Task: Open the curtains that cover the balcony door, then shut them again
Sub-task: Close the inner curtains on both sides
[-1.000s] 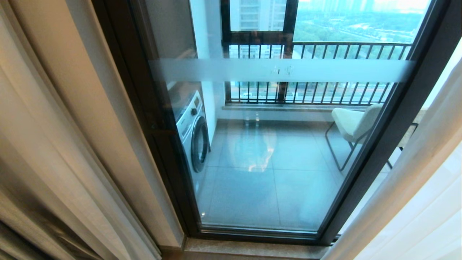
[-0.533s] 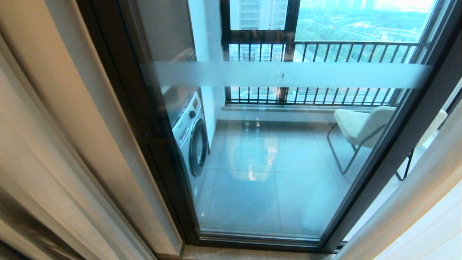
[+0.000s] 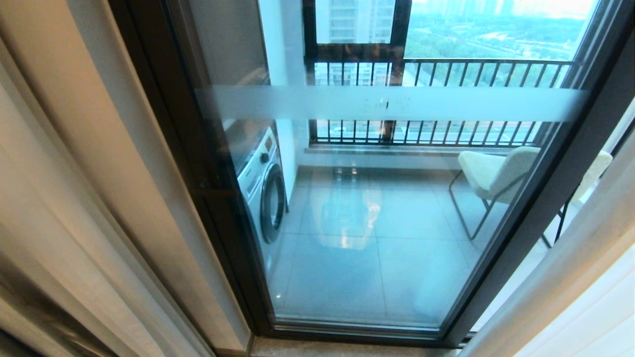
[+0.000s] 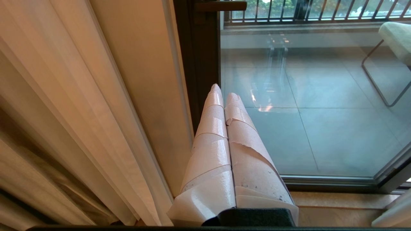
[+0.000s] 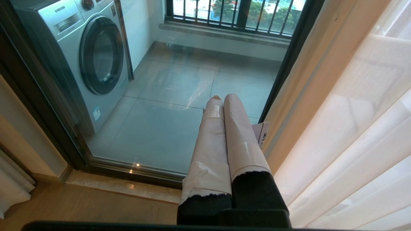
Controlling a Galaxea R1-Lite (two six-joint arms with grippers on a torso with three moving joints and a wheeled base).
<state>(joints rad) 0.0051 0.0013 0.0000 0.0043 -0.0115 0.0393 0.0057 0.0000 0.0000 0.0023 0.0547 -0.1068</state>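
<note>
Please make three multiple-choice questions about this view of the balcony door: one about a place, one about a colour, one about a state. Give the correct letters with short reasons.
1. Where is the washing machine?
A. On the balcony, at the left side behind the glass
B. Inside the room, before the door
C. Beside the chair at the right

2. What colour is the frame of the balcony door?
A. White
B. Dark brown-black
C. Red

3. How are the curtains now?
A. Drawn across the glass
B. Pulled to both sides, glass uncovered
C. Lying on the floor

Answers:
1 A: it stands behind the glass, left of the tiled floor, apart from the chair.
2 B: the frame looks dark beside the pale curtains.
3 B: fabric hangs at both edges and the balcony shows through.
</note>
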